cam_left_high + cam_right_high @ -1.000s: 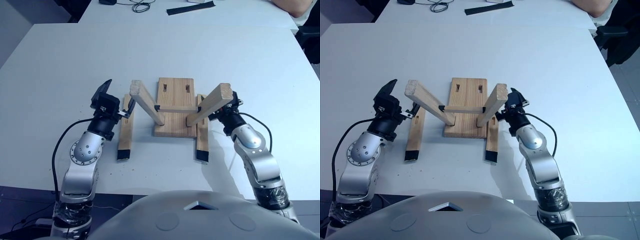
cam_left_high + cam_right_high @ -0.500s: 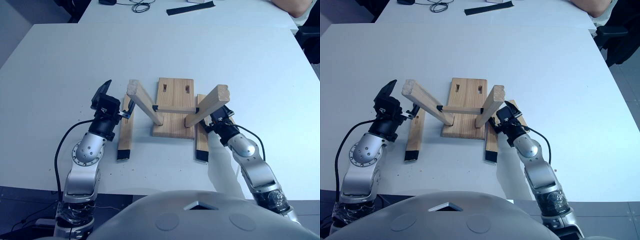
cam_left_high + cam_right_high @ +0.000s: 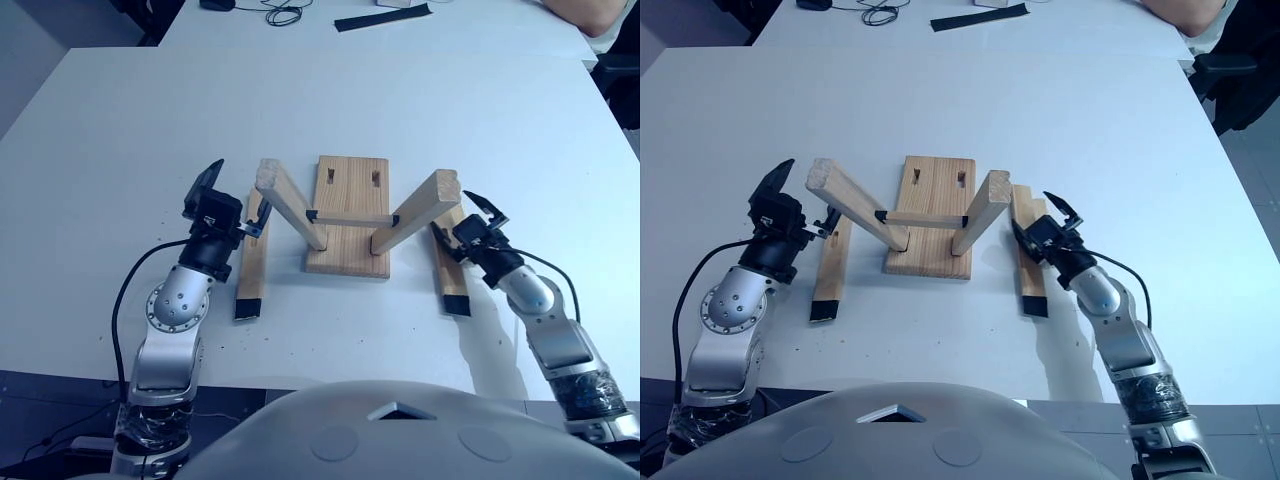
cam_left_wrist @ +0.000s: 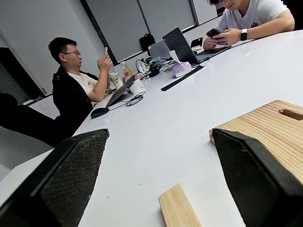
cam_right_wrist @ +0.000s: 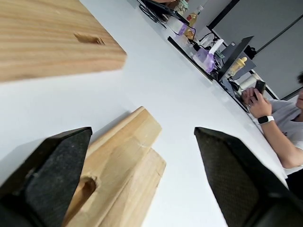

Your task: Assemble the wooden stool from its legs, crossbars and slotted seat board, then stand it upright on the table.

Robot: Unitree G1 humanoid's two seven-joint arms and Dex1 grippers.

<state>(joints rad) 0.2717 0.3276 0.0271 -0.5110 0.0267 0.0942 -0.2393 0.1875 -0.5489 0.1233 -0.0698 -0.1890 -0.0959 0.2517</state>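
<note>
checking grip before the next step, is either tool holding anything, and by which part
Nothing is held. The right tool stands open over the far end of the loose pale wooden leg; the left tool is open too.

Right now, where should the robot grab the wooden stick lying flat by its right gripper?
I'd grip its two long sides, on the far half, coming down from above. The stick lies flat on the table with one long side against another wooden piece, and the open right gripper straddles it there.
</note>
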